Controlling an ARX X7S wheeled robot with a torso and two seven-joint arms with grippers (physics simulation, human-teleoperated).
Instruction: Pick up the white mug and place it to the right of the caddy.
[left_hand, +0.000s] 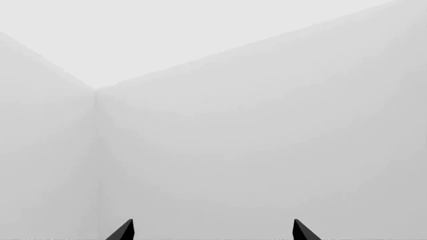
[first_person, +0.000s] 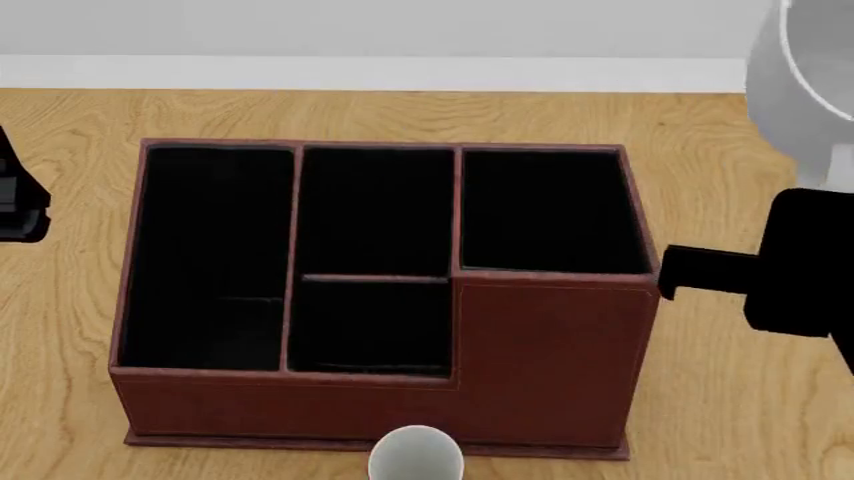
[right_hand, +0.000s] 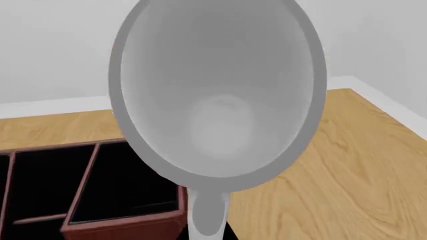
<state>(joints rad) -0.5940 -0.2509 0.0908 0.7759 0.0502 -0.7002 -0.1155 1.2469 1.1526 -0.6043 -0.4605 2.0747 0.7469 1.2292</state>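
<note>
The white mug (right_hand: 217, 95) fills the right wrist view, its open mouth facing the camera and its looped handle (right_hand: 207, 215) nearest the lens. My right gripper (right_hand: 207, 234) is shut on that handle; only dark finger edges show beside it. In the head view the mug (first_person: 790, 85) hangs raised at the upper right, beyond the right end of the caddy (first_person: 541, 350), a reddish-brown box with black-lined compartments. The right arm's black body (first_person: 807, 265) sits just right of the caddy. My left gripper (left_hand: 213, 232) is open, holds nothing and faces blank white walls.
The caddy stands on a wooden table (first_person: 727, 400), with bare wood to its right and behind it. A white baseboard and wall (first_person: 400, 70) run behind the table. A small pale round object (first_person: 416, 456) shows at the bottom edge, in front of the caddy. Part of the left arm (first_person: 16, 200) shows at the left edge.
</note>
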